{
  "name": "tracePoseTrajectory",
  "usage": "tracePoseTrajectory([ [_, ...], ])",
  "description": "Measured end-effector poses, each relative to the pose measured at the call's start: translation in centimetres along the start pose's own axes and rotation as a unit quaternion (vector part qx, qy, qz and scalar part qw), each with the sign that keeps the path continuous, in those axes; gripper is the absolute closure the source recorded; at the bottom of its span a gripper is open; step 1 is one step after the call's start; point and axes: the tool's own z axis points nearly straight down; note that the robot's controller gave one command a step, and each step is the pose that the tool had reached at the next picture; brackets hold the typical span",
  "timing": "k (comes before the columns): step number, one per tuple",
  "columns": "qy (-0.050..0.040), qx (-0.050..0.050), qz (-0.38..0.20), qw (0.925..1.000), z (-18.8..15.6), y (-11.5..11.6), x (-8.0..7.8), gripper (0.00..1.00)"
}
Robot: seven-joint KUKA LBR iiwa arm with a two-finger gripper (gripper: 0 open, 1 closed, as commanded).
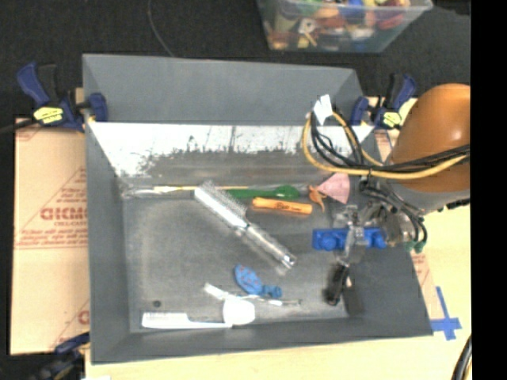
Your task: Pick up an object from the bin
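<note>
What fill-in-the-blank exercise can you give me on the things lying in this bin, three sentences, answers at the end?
1. The pen lying near the far wall of the bin is ___ in colour.
2. In the camera view, the long clear tube lies to the ___ of the gripper.
3. The small crumpled thing between that tube and the long white thing by the near wall is ___.

Missing words: orange; left; blue.
</note>
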Motion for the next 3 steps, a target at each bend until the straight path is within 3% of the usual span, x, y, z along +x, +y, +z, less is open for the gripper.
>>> tracePoseTrajectory([
  [1, 0.0026, -0.002, -0.002, 1.0000, 0.2, 0.3, 0.1, 0.00],
  [2, 0.0014, 0.000, 0.190, 0.9818, 8.3, -4.9, -6.7, 0.00],
  [3, 0.0012, -0.002, 0.279, 0.9602, 8.1, -4.9, -4.9, 0.00],
])
